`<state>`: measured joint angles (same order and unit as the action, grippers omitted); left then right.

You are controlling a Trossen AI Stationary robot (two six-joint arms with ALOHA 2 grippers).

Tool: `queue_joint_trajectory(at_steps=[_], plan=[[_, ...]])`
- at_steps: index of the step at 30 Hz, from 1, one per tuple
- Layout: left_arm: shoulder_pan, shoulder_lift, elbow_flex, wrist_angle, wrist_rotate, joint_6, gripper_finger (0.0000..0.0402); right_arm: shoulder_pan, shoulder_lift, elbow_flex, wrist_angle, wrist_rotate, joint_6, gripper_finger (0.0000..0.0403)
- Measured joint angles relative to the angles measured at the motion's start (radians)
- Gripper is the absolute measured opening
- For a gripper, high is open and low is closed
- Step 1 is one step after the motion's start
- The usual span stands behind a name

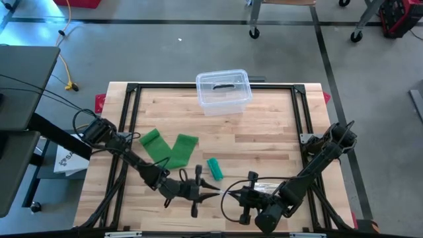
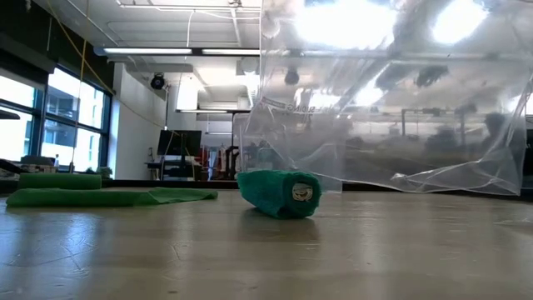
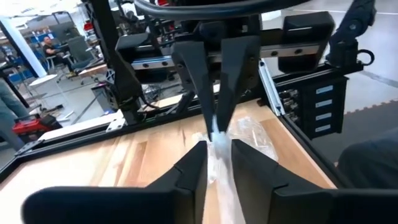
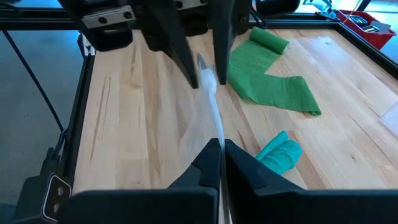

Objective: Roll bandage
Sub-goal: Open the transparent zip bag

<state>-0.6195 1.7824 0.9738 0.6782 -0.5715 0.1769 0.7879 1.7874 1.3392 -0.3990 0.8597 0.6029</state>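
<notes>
Wooden table (image 1: pixel 264 142) with a clear plastic tub (image 1: pixel 223 90) at the back — your green bandage (image 1: pixel 170 147) lies unrolled toward the left, teal roll (image 1: pixel 215 168) just beside it. Up front, left gripper (image 1: pixel 210 190) closes in on one clear plastic wrapper (image 4: pixel 208 115) that right gripper pinches — left jaws narrowly apart, right clamped tight.

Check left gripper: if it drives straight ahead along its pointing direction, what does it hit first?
Probably the right gripper. The left gripper points across the table's front edge at it, only the right one pinching the clear plastic wrapper between them. Nothing else sits in that line, though the gap's depth is hard to judge.
</notes>
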Motion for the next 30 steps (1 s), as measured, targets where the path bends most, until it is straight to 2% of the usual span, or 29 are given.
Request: queue_joint_trajectory(at_steps=[6, 9, 12, 19, 22, 26, 30], plan=[[0.017, 0.0, 0.0, 0.001, 0.066, 0.0, 0.0015, -0.001, 0.0, 0.0, 0.001, 0.0, 0.0, 0.0], [0.018, 0.0, 0.0, 0.004, 0.076, -0.008, 0.0008, -0.002, 0.0, 0.0, 0.005, 0.0, 0.0, 0.0], [0.018, 0.0, 0.0, 0.021, 0.077, -0.007, 0.0025, -0.002, -0.001, 0.0, 0.012, 0.0, 0.0, 0.0], [0.031, 0.001, 0.0, 0.013, 0.081, -0.008, 0.0119, -0.002, -0.001, 0.0, 0.016, 0.001, -0.007, 0.0], [0.029, -0.001, 0.0, -0.024, 0.065, -0.002, 0.0143, -0.002, -0.001, 0.0, 0.016, 0.001, -0.008, 0.0], [0.011, -0.034, 0.0, -0.095, 0.063, -0.012, 0.0141, -0.002, -0.001, 0.0, 0.016, 0.0, -0.008, 0.0], [-0.003, -0.047, 0.0, -0.1, 0.037, -0.002, 0.0107, -0.002, -0.001, 0.0, 0.016, 0.0, -0.008, 0.0]])
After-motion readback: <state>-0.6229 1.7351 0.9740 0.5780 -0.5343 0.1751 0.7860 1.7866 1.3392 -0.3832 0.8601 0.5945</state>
